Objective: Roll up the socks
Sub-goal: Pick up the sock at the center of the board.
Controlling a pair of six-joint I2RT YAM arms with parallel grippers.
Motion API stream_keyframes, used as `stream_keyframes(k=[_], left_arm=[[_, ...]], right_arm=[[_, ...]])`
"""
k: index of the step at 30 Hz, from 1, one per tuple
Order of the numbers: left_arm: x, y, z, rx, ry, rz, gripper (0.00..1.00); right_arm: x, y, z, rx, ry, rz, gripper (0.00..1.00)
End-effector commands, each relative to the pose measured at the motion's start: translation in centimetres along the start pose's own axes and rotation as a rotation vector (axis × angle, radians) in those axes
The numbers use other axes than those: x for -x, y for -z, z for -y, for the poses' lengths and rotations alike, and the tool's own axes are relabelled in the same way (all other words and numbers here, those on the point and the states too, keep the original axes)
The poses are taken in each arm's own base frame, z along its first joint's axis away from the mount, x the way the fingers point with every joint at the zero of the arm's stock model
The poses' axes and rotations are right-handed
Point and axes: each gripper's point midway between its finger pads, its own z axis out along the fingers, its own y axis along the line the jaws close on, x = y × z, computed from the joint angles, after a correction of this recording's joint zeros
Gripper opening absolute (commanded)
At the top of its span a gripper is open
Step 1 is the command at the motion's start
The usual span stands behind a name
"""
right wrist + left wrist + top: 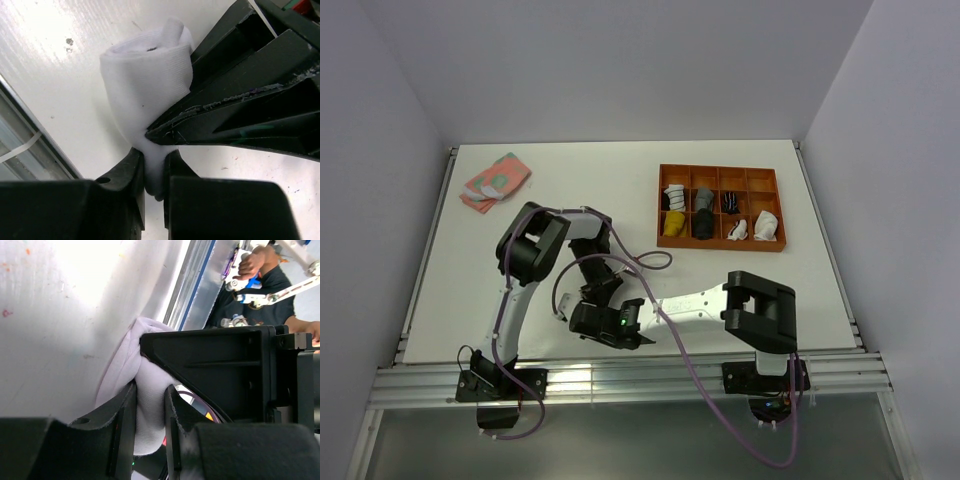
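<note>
A white sock (147, 80) is bunched into a loose roll on the table near its front edge; no black cuff bands show on it. My left gripper (150, 410) is shut on one end of it (147, 390). My right gripper (155, 172) is shut on its other end, and the left gripper's fingers (235, 115) press against the roll from the right. In the top view the two grippers (605, 310) meet over the sock and hide it. A pink sock with teal patches (495, 180) lies at the far left corner. The black striped sock is not seen loose.
An orange compartment tray (720, 172) with several rolled socks stands at the back right. A purple cable (650, 262) loops over the table between the arms. The table's metal front rail (620, 375) runs just below the grippers.
</note>
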Motion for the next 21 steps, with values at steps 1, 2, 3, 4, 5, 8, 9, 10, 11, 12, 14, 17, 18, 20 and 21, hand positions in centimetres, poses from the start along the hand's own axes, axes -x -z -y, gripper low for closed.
stream_keyframes(k=[1, 2, 3, 4, 5, 8, 9, 10, 11, 12, 14, 17, 18, 20, 21], left_arm=[[2.4, 0.6, -3.4, 0.101, -0.17, 0.039, 0.2], [2.7, 0.8, -3.4, 0.102, -0.171, 0.048, 0.22], [3.1, 1.2, -3.3, 0.107, -0.177, 0.062, 0.24], [3.4, 1.6, -3.2, 0.105, -0.179, 0.082, 0.27], [3.6, 1.9, -3.2, 0.105, -0.177, 0.093, 0.29], [4.2, 2.9, -3.1, 0.112, -0.182, 0.131, 0.33], [4.3, 3.2, -3.0, 0.114, -0.187, 0.14, 0.35], [4.2, 3.5, -3.1, 0.113, -0.187, 0.15, 0.36], [4.3, 3.6, -3.0, 0.114, -0.19, 0.156, 0.36], [4.4, 3.9, -3.0, 0.116, -0.19, 0.166, 0.37], [4.4, 4.2, -2.9, 0.116, -0.192, 0.176, 0.38], [4.3, 4.8, -2.7, 0.13, -0.207, 0.19, 0.4], [4.3, 5.1, -2.6, 0.138, -0.216, 0.194, 0.41], [4.0, 5.2, -2.6, 0.149, -0.223, 0.189, 0.41], [4.0, 5.4, -2.5, 0.155, -0.23, 0.192, 0.42]], right_arm=[[-0.5, -1.4, 0.0, -0.008, -0.034, -0.002, 0.0], [-0.5, -1.3, 0.0, -0.006, -0.038, -0.002, 0.0], [-0.5, -1.2, 0.0, -0.005, -0.042, -0.001, 0.0], [-0.6, -1.1, -0.1, -0.003, -0.039, 0.0, 0.0], [-0.7, -1.1, 0.0, -0.002, -0.043, -0.002, 0.0], [-0.9, -0.9, 0.0, 0.001, -0.048, -0.004, 0.0], [-0.9, -0.7, 0.0, 0.001, -0.051, 0.0, 0.0], [-1.0, -0.7, 0.0, 0.001, -0.051, -0.001, 0.0], [-1.0, -0.7, 0.0, 0.0, -0.053, -0.003, 0.0], [-1.2, -0.7, 0.1, -0.001, -0.053, -0.007, 0.0], [-1.1, -0.7, 0.1, -0.003, -0.055, -0.007, 0.0], [-1.1, -0.6, 0.3, -0.01, -0.06, -0.005, 0.0], [-1.1, -0.6, 0.3, -0.003, -0.067, -0.007, 0.0], [-0.9, -0.4, 0.6, -0.002, -0.079, -0.001, 0.0], [-0.8, -0.3, 0.8, -0.001, -0.084, 0.004, 0.0]])
